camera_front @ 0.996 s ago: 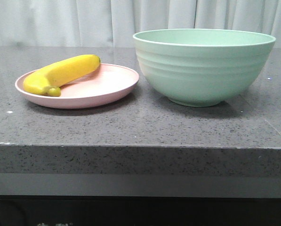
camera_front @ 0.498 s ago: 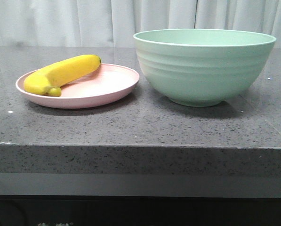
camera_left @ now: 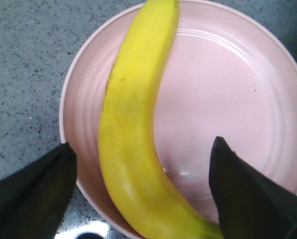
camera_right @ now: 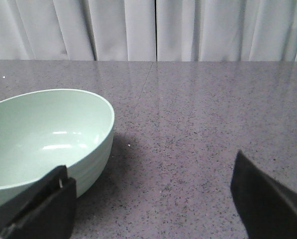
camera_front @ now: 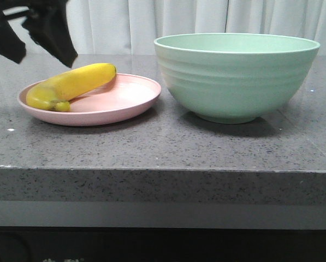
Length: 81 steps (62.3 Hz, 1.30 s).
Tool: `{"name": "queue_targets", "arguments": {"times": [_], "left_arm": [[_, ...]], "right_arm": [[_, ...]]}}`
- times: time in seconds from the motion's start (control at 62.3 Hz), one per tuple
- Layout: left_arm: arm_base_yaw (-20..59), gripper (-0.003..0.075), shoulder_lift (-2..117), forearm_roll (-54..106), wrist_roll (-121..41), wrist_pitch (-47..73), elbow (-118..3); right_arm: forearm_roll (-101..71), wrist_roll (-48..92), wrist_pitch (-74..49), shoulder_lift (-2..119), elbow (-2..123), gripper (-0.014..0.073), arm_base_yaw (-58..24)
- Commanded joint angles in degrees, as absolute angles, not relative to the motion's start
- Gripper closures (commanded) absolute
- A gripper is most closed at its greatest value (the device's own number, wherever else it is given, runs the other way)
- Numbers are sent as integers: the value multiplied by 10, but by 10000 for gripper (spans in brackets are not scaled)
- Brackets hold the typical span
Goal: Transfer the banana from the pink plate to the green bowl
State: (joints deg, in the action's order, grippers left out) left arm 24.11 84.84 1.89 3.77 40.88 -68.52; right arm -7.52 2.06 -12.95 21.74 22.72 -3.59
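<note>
The yellow banana (camera_front: 70, 84) lies across the left side of the pink plate (camera_front: 119, 101), one end over the rim. The green bowl (camera_front: 236, 76) stands to the right of the plate and holds nothing. My left gripper (camera_front: 45, 61) hangs open just above the banana's left end, not touching it. From the left wrist, the banana (camera_left: 133, 129) runs between the spread fingers of that gripper (camera_left: 142, 144), with the plate (camera_left: 228, 99) beneath. My right gripper (camera_right: 150, 164) is open over bare countertop beside the bowl (camera_right: 44, 134). It is out of the front view.
The grey speckled countertop (camera_front: 163, 147) ends in a front edge close to the camera. A white curtain (camera_front: 206, 16) hangs behind the table. A narrow gap separates plate and bowl.
My left gripper has come into the front view at the upper left, above the banana. Banana, plate and bowl have not moved.
</note>
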Motion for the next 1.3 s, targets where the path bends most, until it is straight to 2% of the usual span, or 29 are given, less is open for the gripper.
{"name": "queue_targets", "arguments": {"times": [0.0, 0.883, 0.964, 1.285], "left_arm": [[245, 204, 851, 21, 37, 390, -712], [244, 213, 921, 16, 37, 365, -712], [244, 255, 921, 15, 37, 363, -712], [244, 626, 921, 12, 37, 338, -719]], "right_arm": [[-71, 24, -82, 225, 249, -47, -32], [-71, 24, -84, 225, 249, -47, -32], [-71, 24, -84, 225, 249, -47, -32], [-71, 24, -84, 225, 249, -47, -32]]}}
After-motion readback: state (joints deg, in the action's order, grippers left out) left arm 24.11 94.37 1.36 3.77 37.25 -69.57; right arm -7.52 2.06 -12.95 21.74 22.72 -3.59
